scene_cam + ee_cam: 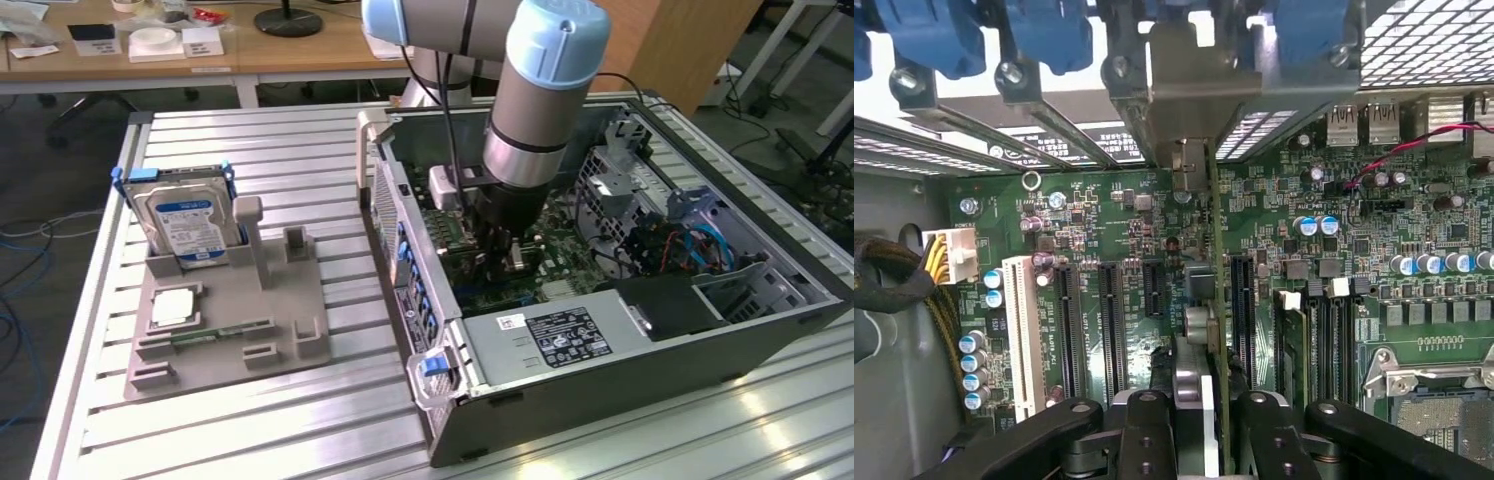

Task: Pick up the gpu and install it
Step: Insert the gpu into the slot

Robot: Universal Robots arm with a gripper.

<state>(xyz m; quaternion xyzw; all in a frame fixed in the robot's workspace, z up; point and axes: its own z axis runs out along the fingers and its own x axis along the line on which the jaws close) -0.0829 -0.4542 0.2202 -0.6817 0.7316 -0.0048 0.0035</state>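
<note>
The gpu [1211, 300] shows edge-on in the wrist view: a thin green board with a silver-grey cooler on one face and a silver end bracket [1194, 90] reaching toward the case's rear slot openings. My gripper [1204, 415] is shut on it, one black finger [1145, 430] on each side. The card stands upright over the green motherboard [1414, 230], in line with the black expansion slots [1242, 320]; whether it touches a slot I cannot tell. In the exterior view my gripper [511, 240] is lowered into the open computer case [747, 340].
Blue latches [1044, 35] line the case's rear wall above the card. A power supply [567, 335] fills the case's near end, with cables [694, 245] toward the exterior view's right. Outside, a grey holder [227, 320] carries a hard drive [187, 225] and a memory stick [200, 335].
</note>
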